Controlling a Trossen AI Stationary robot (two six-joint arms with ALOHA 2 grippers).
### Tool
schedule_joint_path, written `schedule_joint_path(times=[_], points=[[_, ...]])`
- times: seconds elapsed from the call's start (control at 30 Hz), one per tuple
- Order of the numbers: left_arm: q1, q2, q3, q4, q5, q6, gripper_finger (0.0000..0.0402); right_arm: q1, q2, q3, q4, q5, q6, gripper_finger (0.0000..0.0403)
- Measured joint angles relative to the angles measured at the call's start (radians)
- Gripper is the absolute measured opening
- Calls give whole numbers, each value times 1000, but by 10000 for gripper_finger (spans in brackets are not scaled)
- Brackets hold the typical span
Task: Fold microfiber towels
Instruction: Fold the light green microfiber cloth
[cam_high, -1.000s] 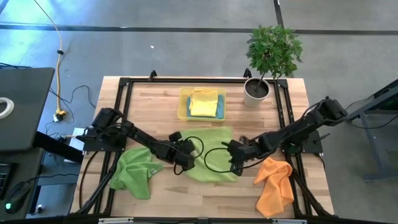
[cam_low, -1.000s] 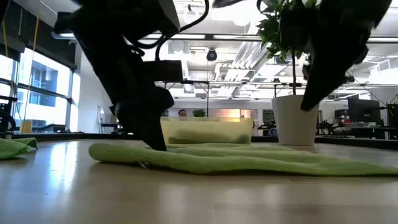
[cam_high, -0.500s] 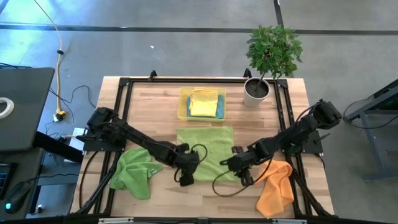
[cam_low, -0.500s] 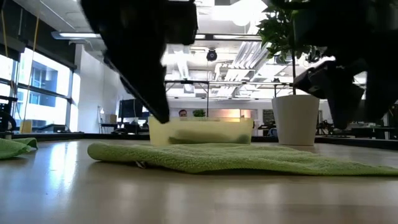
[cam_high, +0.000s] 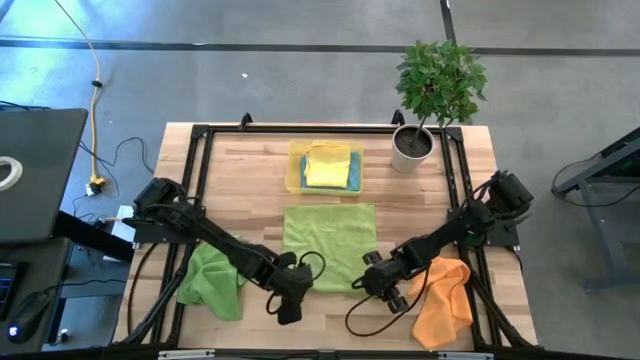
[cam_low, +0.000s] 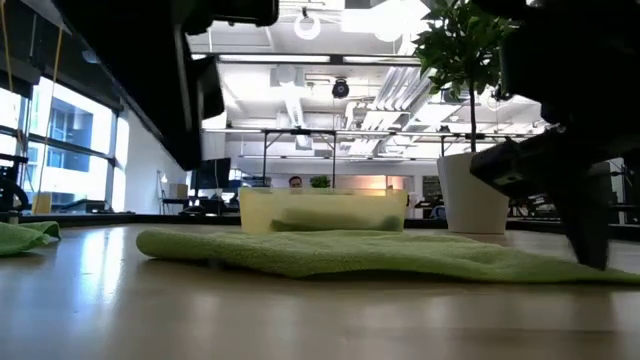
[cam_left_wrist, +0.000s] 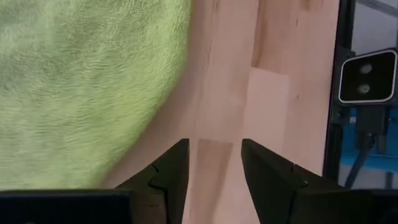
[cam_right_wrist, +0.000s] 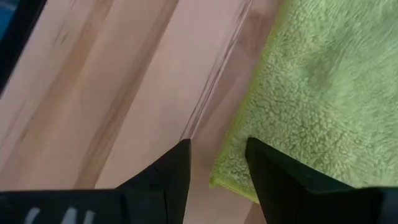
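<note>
The yellow tray (cam_high: 293, 178), upper centre of the overhead frame, holds a yellow towel (cam_high: 327, 165) over a blue one (cam_high: 354, 172) (only an edge shows). The flat green towel (cam_high: 329, 245) lies mid-tabletop (cam_high: 240, 170). The left claw (cam_high: 288, 312) and right claw (cam_high: 397, 300) sit at its lower corners, both parted and empty. A crumpled green towel (cam_high: 213, 280) lies lower left, an orange towel (cam_high: 442, 300) lower right.

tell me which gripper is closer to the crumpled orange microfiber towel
Right. The right gripper sits just beside the crumpled orange microfiber towel, while the left gripper is farther off, past the flat green towel.
</note>
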Motion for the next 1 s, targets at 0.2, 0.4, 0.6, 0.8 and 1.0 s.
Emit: schedule_joint_path(times=[0.2,0.4,0.6,0.8,1.0], points=[[-13,0,0,5,0,-73,138,22,34,0,27,121,21,142],[-17,0,0,6,-4,-90,138,28,36,-1,25,203,93,63],[-18,0,0,9,-12,-73,138,28,35,-2,21,222,208,7],[-18,0,0,27,-107,76,138,7,-9,-7,-23,134,281,2],[-18,3,0,39,-210,181,138,-41,-80,-10,-96,50,281,1]])
